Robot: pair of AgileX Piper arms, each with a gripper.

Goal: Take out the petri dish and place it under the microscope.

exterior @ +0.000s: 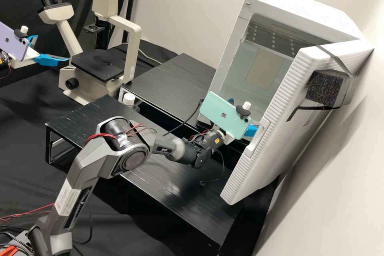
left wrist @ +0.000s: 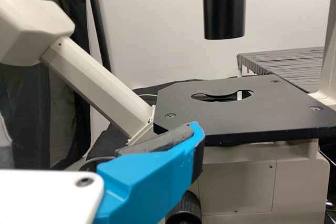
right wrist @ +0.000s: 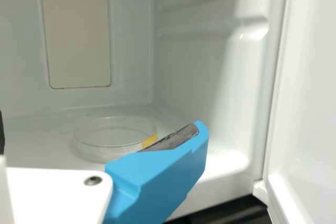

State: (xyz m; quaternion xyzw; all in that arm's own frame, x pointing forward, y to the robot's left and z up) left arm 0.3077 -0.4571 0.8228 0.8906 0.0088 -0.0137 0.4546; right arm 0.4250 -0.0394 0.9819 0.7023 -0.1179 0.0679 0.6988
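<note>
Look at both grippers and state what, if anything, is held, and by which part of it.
Nothing is held: the left gripper is open near the microscope, the right gripper is open, and the petri dish rests on the cabinet floor.

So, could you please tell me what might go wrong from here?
The clear petri dish sits low on the cabinet floor, so the open right hand could nudge or tip it before getting a grip. Backing out, that hand might clip the open door close beside it. Later, the dish could sit unevenly if placed badly over the opening in the microscope stage.
</note>
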